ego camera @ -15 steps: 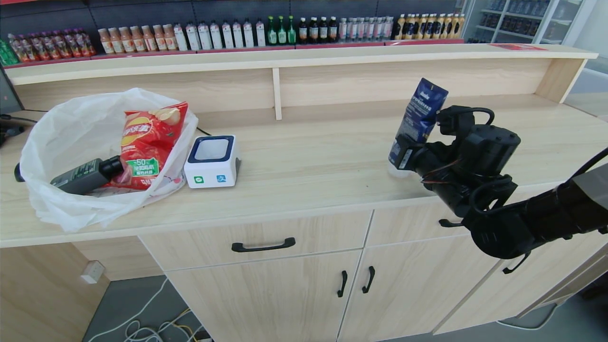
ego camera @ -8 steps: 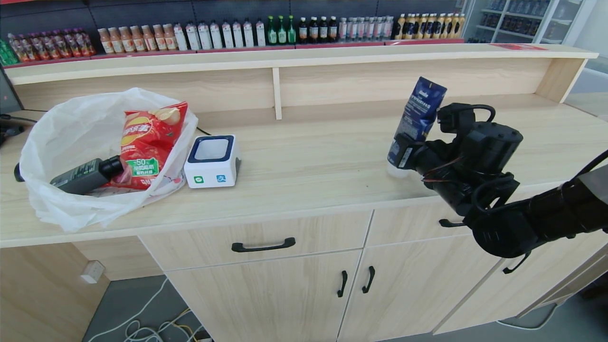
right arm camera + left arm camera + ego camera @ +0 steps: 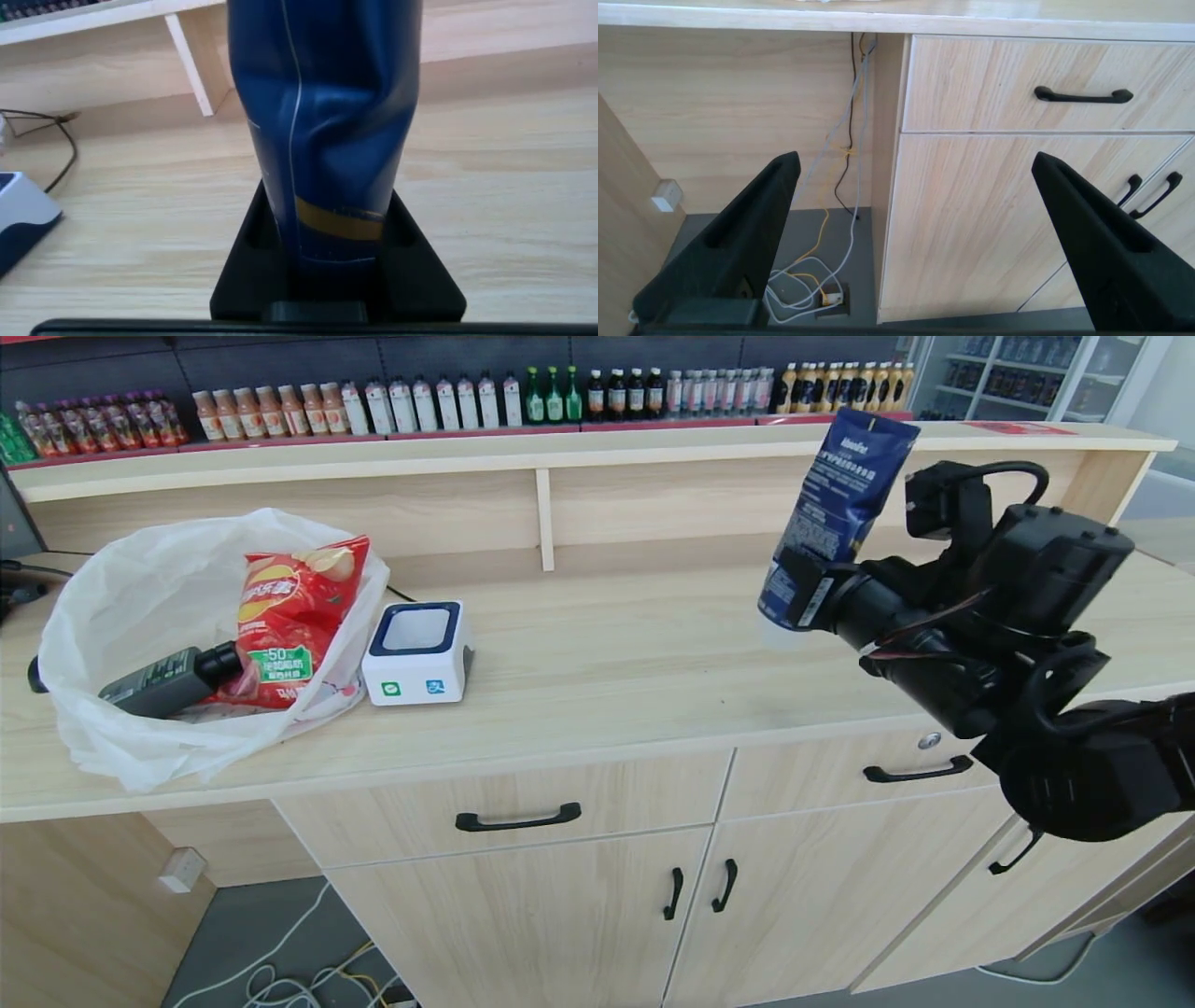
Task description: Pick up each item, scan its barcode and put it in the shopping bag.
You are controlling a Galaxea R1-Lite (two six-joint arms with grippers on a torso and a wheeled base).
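Note:
My right gripper (image 3: 801,600) is shut on a dark blue tube (image 3: 836,518) with a white cap, held upright above the right part of the wooden counter (image 3: 635,653). In the right wrist view the blue tube (image 3: 322,140) is pinched between the jaws of the right gripper (image 3: 327,257). The white scanner (image 3: 416,652) with a blue-rimmed top sits left of centre. Beside it lies the white shopping bag (image 3: 140,616), holding a red chip bag (image 3: 289,616) and a dark bottle (image 3: 168,681). My left gripper (image 3: 915,243) hangs open below the counter, facing the cabinet front.
A raised wooden shelf (image 3: 560,448) runs along the back of the counter, with rows of drink bottles (image 3: 467,401) behind it. Drawers and cabinet doors (image 3: 597,887) lie below the counter edge. Cables (image 3: 817,280) lie on the floor.
The right arm has lifted the blue tube clear of the counter and raised it. The bag, scanner and left arm have not moved.

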